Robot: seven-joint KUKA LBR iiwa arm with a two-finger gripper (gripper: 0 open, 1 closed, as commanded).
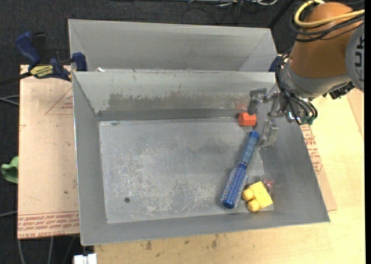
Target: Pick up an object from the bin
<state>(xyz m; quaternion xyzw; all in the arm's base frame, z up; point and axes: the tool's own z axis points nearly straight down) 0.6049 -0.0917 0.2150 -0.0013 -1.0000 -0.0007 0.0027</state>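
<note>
Hanging over the right end of the grey bin [87, 141], the pincer [262, 120] stands open, its two metal fingers [255, 101] spread apart with nothing between them. A small orange block [247, 119] lies just beside the pincer, on the side away from the arm, close to the foot of the bin's back wall. A blue hairbrush [239, 173] starts just beside the pincer's nearer finger, handle end closest, and runs slantwise away from it toward the front wall, bristled head farthest off. Beyond the pincer in that same direction, just beside the brush head, a small yellow toy [257, 196] sits near the front right corner.
</note>
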